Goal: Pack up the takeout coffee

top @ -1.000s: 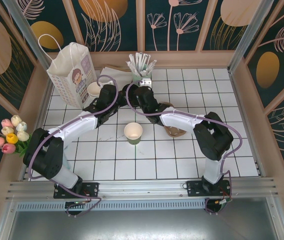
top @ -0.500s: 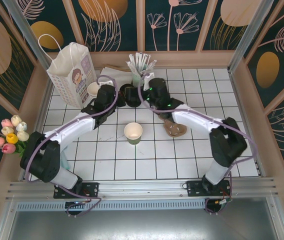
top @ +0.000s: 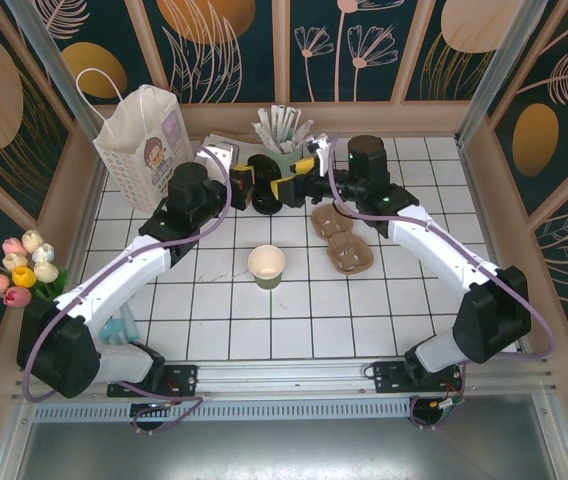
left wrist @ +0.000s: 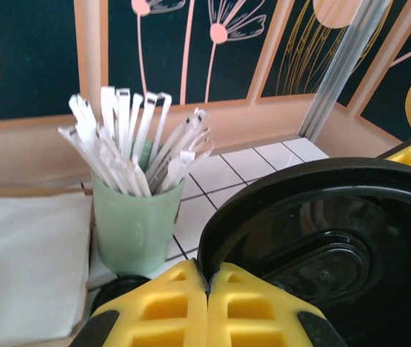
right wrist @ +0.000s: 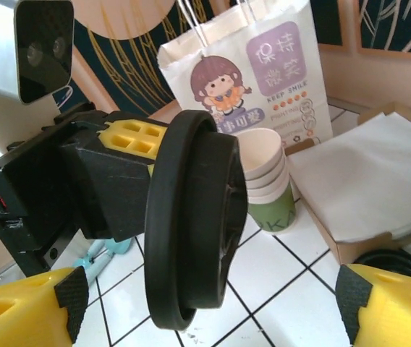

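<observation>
The green-sided paper cup stands open and lidless on the tiles in the middle. Its round black lid hangs on edge above the back tiles. My left gripper is shut on the lid's rim, and it also shows from above. In the right wrist view the lid stands between my right gripper's wide-open yellow fingers, touching neither. From above, the right gripper faces the left one just in front of the stick holder.
A mint green holder of white sticks stands at the back. The paper bag is back left, with stacked cups and a tray of white paper beside it. A cardboard cup carrier lies right of centre. Flowers lean at the left wall.
My right gripper has opened and risen. My left gripper has shut on the lid and risen with it.
</observation>
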`<state>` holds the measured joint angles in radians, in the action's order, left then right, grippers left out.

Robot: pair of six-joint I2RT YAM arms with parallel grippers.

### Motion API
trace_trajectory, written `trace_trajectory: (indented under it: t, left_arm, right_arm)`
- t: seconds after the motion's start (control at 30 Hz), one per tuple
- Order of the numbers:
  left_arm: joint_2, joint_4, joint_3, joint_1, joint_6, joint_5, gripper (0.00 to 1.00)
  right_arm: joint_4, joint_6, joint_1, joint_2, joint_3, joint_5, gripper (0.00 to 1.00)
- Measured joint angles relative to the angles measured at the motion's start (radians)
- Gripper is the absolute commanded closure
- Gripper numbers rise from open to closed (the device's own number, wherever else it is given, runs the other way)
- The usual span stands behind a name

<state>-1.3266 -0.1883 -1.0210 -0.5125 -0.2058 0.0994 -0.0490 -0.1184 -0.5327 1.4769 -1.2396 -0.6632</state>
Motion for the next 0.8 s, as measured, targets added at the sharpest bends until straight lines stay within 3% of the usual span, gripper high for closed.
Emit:
trace_trajectory:
  t: [0.17,0.47,0.8]
  left_arm:
    - [0.000,0.021,-0.064,0.000,0.086,-0.006,1.00]
    - [0.000,0.069,-0.120,0.000,0.209,-0.016,1.00]
    - [-0.009,0.097,-0.137,0.000,0.236,-0.028,1.00]
  right_arm:
    - [0.026,-0.028,-0.068,0.037,-0.076,0.075,0.36]
    - [0.088,-0.048,-0.080,0.085,-0.190,0.139,0.47]
    - [0.115,-0.026,-0.082,0.088,-0.196,0.166,0.81]
